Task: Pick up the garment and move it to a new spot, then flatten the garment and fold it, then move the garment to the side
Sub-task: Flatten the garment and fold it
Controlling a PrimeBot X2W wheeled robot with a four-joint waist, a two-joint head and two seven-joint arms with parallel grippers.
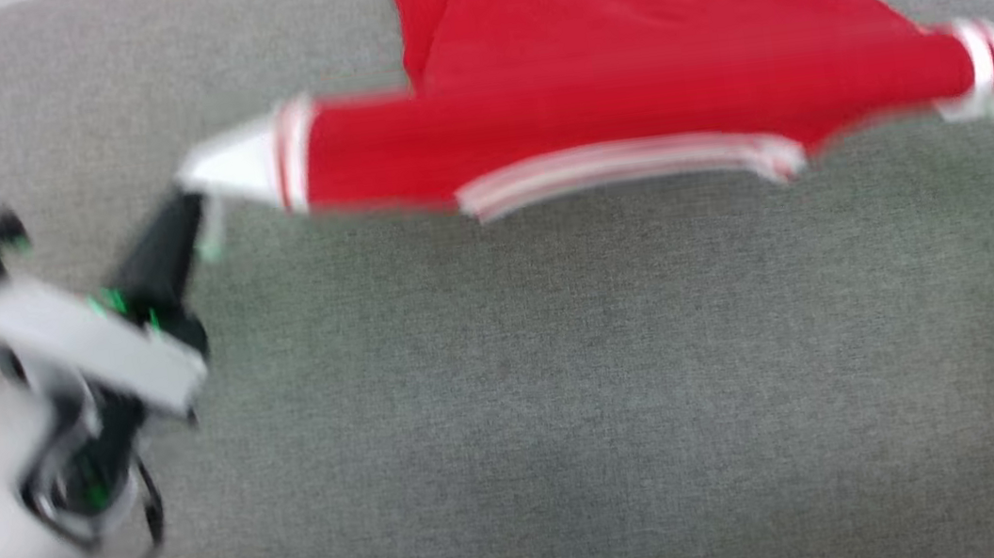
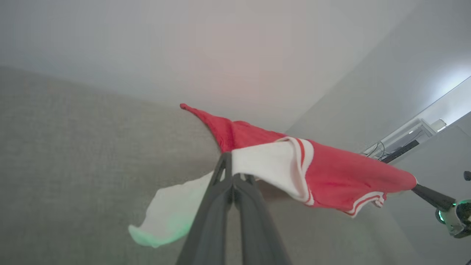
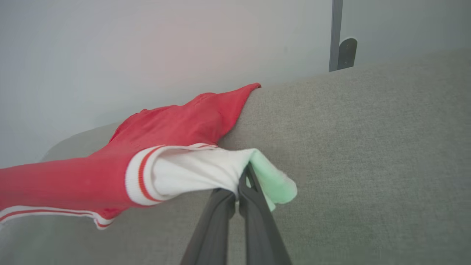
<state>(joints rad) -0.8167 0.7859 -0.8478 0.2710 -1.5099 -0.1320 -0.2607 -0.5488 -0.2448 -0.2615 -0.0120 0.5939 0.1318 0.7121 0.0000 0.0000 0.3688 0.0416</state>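
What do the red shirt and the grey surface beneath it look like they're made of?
The garment: soft matte knit cloth, possibly cotton; it sags, creases and bunches where pinched. The grey surface: matte woven, upholstery-like fabric; a fine speckled weave shows. Exact fibres unclear.

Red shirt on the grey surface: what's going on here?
The robot holds the garment stretched between both arms. The left gripper has its fingers shut on one white sleeve end, and the right gripper is shut on the other. The body trails across the grey upholstered surface toward its far edge. It is not yet folded.
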